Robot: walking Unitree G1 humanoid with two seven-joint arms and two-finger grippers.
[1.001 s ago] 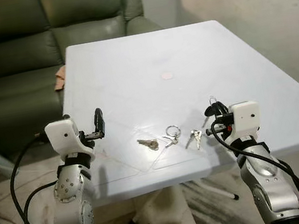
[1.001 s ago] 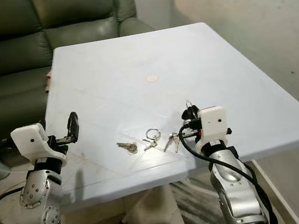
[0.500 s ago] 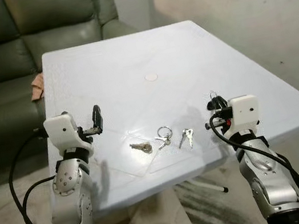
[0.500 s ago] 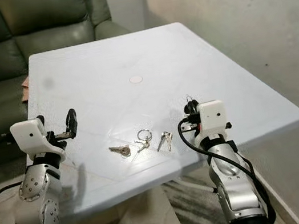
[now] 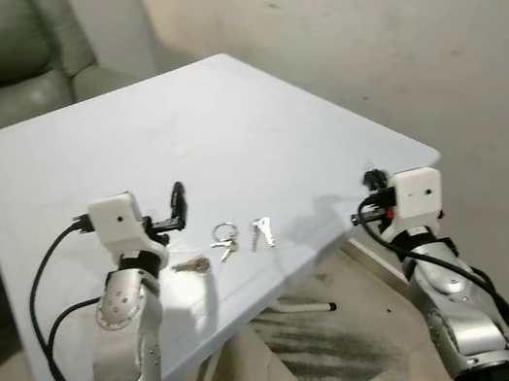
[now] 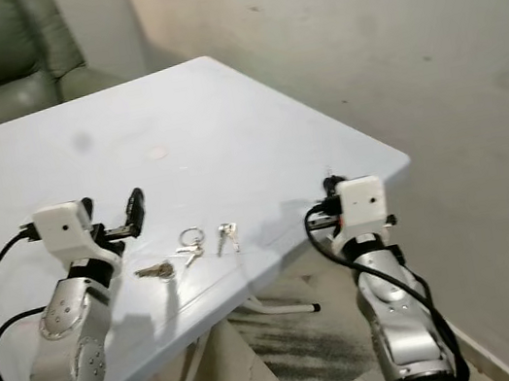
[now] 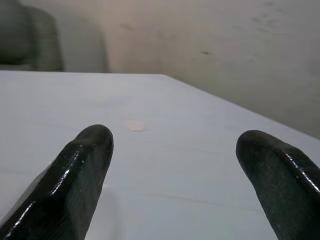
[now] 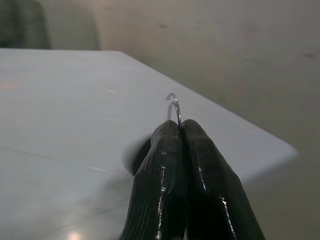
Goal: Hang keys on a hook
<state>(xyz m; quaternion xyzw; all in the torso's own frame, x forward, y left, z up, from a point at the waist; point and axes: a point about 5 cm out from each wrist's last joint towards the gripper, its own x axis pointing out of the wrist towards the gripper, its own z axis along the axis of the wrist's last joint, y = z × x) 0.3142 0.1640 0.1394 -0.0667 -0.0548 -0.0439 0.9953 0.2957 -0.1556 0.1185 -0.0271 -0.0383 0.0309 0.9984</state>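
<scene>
White table (image 5: 82, 162), keys (image 5: 222, 243) flat, right pincer (image 8: 178, 131) pinching ring (image 8: 175, 106)

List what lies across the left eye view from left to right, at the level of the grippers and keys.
left gripper → bunch of keys → key ring → pair of keys → right gripper

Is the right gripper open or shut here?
Shut. In the right wrist view the right gripper's fingers press together, pinching a thin wire ring that pokes out above their tips.
</scene>
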